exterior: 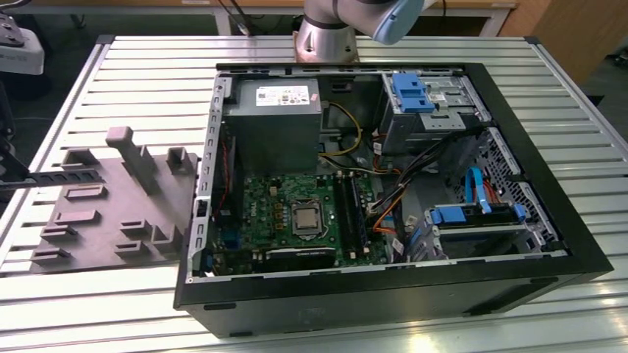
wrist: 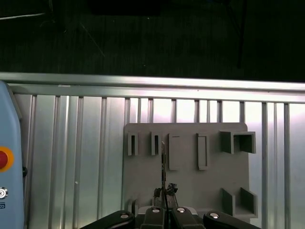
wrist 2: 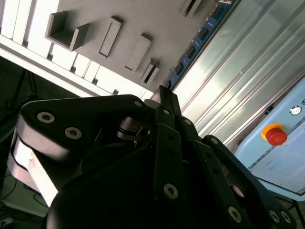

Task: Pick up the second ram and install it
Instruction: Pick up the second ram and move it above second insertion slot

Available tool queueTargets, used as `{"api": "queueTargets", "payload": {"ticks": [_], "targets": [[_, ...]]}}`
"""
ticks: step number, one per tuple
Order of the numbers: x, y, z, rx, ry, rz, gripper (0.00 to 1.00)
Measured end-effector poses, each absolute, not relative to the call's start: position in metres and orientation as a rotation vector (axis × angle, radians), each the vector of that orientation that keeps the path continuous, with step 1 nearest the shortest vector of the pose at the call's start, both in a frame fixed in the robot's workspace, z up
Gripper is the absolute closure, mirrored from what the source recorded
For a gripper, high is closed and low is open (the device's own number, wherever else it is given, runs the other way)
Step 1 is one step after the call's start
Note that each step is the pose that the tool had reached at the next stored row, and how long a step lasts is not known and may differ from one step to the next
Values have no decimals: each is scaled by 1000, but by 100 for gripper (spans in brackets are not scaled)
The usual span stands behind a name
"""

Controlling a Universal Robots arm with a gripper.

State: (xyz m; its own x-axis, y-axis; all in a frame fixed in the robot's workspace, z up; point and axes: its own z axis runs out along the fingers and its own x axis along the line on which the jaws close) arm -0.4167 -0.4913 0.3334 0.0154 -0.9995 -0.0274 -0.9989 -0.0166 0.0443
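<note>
Jaws clenched on the second ram (wrist: 163, 162), with the gripper (wrist: 164, 193) above the grey slotted tray (wrist: 190, 191). Held by one end, the thin board may pivot and meet the RAM slots (exterior: 348, 213) skewed

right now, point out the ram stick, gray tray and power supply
ram stick (wrist 2: 198, 40): second wrist view, chip-lined face
gray tray (exterior: 103, 198): exterior view, bare flat part
power supply (exterior: 270, 140): exterior view, gray side panel
</note>
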Motion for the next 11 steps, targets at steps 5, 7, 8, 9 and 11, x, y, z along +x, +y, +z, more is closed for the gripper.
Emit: {"api": "queueTargets", "payload": {"ticks": [5,7,8,9,11], "targets": [[-417,-491,335,2230,-2194,-79,88],[-417,-491,336,2230,-2194,-79,88],[-417,-491,336,2230,-2194,-79,88],[-417,-491,336,2230,-2194,-79,88],[-417,-491,337,2230,-2194,-79,88]]}}
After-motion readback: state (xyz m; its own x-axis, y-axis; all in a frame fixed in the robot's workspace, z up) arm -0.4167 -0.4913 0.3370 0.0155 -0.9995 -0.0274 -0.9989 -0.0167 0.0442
